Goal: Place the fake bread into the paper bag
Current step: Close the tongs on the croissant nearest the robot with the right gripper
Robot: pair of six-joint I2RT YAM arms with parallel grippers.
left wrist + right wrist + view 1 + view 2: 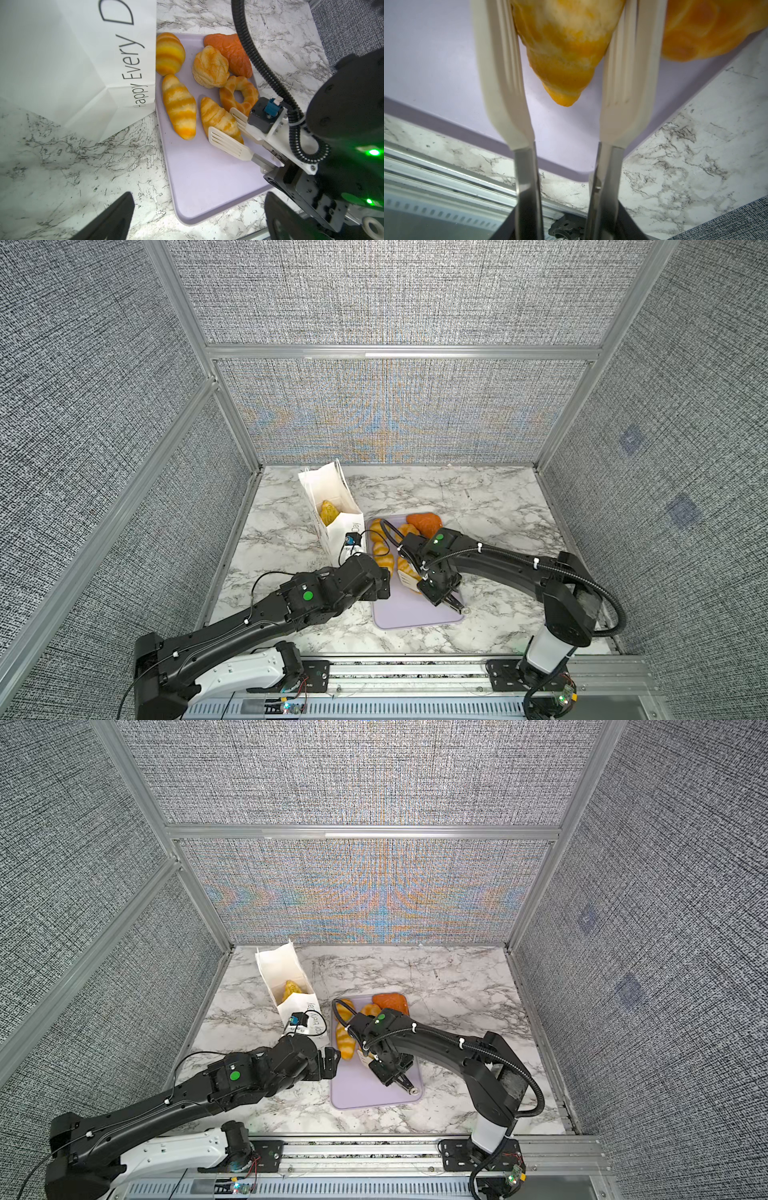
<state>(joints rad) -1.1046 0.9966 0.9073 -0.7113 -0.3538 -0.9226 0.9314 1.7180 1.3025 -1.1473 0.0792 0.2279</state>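
Striped croissant (220, 119) sits mid-tray on the lilac tray (203, 176), between the white blades of the tongs (228, 143). Both blades touch it in the right wrist view. I cannot tell whether it is lifted. My right claw (439, 590) is clamped on the tongs' handles over the tray's near end. At the tray's far end lie a bun (209, 66), a doughnut (239, 93), a reddish wedge (228, 54) and two plumper croissants (179, 107). The paper bag (332, 506) stands upright just beside the tray's far left corner, one golden piece (328, 512) inside. My left claw (197, 205) hangs wide and empty at the tray's left edge, above the bench (62, 176).
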